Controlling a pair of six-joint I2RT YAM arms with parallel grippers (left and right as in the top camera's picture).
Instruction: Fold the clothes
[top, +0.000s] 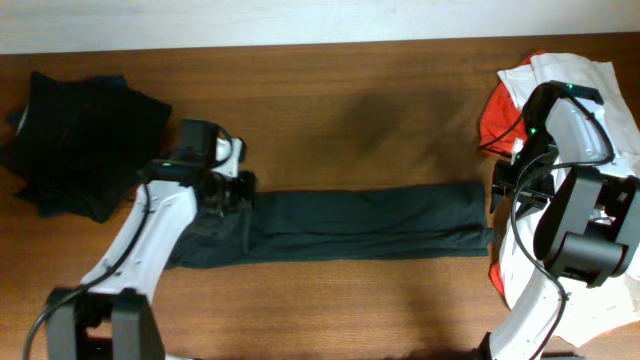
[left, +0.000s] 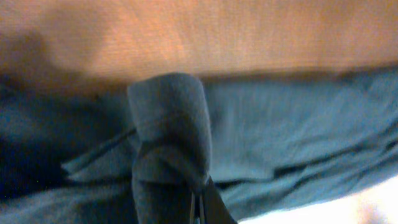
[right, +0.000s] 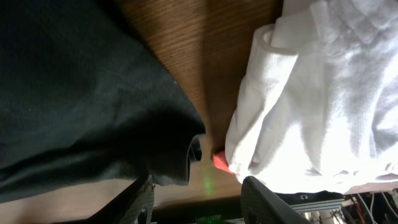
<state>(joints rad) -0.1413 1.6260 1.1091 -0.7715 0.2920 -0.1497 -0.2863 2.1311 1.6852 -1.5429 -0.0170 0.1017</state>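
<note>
The dark garment (top: 360, 222) lies as a long folded strip across the middle of the worktop (top: 350, 120). The left gripper (top: 232, 190) is at its left end and is closed on a raised fold of the cloth. The right gripper (top: 502, 190) is at the right end with its fingers (right: 140, 199) partly open, and the garment's corner lies between them, not pinched. A dark pile (top: 75, 140) lies far left, and white and red clothes (top: 570, 75) lie at the right.

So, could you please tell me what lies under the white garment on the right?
A red garment shows beneath the white garment at its left edge; anything deeper is covered.
</note>
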